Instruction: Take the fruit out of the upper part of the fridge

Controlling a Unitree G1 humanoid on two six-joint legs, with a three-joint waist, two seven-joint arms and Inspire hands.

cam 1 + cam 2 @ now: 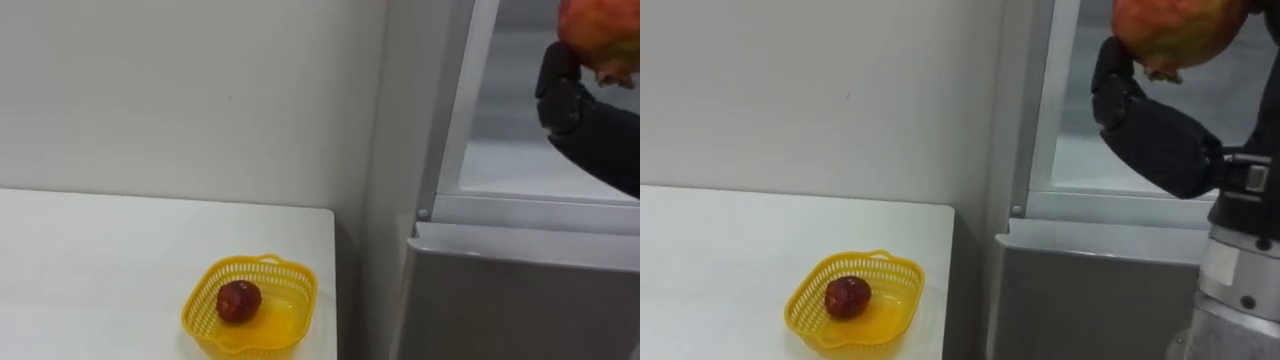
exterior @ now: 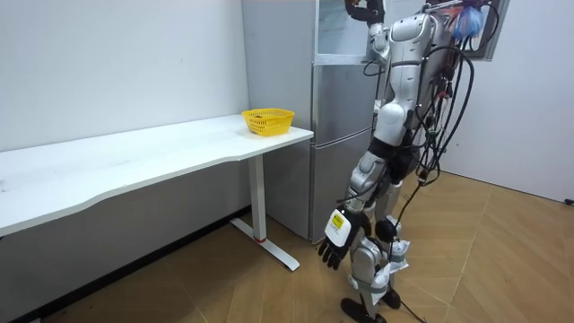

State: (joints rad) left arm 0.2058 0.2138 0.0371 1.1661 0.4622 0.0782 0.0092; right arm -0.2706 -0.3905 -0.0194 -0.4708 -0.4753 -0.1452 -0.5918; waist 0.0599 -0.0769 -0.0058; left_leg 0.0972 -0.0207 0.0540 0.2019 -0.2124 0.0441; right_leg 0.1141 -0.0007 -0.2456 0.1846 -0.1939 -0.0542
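The right hand [image 1: 1145,125] is matt black with thick, rounded segments. It joins a pale grey cylindrical wrist that has a dark band and small dark screw heads. In the room view the body is silver-grey with black joints, and black cables loop beside the torso. The left hand [image 2: 330,251] is black, with a white tag bearing a yellow mark at its back.

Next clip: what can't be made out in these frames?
Fruit in the right hand: top cut off by the upper edge of both eye views; kind unclear.
Upper fridge interior: mostly outside the eye views; the hand covers part.
Dark red fruit in the yellow basket: too small to name.
Left hand, hanging open beside the leg in the room view: too small for finer detail.
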